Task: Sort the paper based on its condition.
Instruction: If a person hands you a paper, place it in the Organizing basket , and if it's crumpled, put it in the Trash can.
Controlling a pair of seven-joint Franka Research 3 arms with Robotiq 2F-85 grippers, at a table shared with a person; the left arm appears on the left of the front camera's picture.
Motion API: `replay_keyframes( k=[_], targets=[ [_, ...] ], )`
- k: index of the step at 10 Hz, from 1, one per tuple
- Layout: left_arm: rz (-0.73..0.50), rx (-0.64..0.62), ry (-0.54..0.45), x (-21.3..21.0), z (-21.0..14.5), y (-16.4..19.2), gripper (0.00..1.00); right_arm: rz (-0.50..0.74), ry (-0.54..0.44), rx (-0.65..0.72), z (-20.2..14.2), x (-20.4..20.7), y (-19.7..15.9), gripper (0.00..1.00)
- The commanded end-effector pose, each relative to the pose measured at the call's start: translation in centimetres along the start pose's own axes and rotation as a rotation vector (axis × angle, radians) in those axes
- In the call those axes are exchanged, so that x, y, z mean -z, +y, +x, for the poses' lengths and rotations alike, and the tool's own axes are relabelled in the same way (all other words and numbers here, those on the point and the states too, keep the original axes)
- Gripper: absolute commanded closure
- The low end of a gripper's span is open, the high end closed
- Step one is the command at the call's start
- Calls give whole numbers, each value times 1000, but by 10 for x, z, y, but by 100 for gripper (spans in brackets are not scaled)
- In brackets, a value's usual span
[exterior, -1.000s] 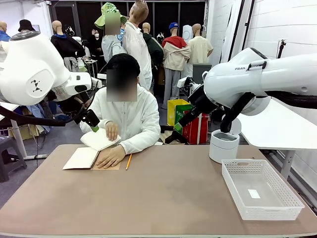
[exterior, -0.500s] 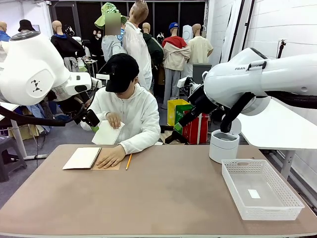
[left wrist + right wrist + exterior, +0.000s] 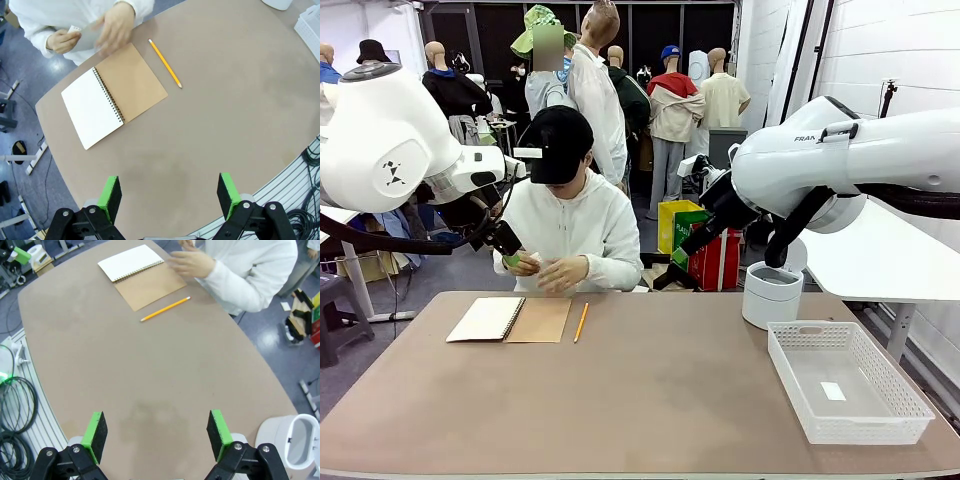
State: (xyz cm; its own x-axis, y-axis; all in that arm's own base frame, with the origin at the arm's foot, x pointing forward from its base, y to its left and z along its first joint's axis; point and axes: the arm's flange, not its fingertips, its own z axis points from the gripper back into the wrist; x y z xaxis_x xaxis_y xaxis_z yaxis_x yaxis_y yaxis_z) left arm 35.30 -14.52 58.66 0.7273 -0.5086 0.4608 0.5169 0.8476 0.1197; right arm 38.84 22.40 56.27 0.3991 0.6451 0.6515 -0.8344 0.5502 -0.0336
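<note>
A person at the far side holds a sheet of paper (image 3: 89, 34) between both hands, above the table's edge; motion blurs it. In the front view the hands (image 3: 552, 272) meet at waist height. An open spiral notebook (image 3: 510, 319) (image 3: 112, 95) (image 3: 141, 271) lies flat in front of the person. My left gripper (image 3: 170, 192) (image 3: 506, 252) hangs open high over the table's left side, with nothing between its green pads. My right gripper (image 3: 157, 435) (image 3: 678, 256) is open too, raised above the far right of the table and holding nothing.
A yellow pencil (image 3: 580, 326) (image 3: 165, 70) (image 3: 165, 308) lies right of the notebook. A white mesh basket (image 3: 790, 362) with a small label (image 3: 832, 391) inside stands at the near right. A white round bin (image 3: 772, 296) (image 3: 295, 440) stands behind it.
The person lifted a sheet off the notebook and brought it to the waist with both hands; the hand that pressed the brown cover has left it. Both arms stayed still.
</note>
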Motion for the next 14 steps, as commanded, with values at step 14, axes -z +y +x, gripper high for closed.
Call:
replay_keyframes(
  k=[14],
  targets=[
    [-2,-2,-6,0,0,1,0,-4,1,4,1,0,1,0]
  ],
)
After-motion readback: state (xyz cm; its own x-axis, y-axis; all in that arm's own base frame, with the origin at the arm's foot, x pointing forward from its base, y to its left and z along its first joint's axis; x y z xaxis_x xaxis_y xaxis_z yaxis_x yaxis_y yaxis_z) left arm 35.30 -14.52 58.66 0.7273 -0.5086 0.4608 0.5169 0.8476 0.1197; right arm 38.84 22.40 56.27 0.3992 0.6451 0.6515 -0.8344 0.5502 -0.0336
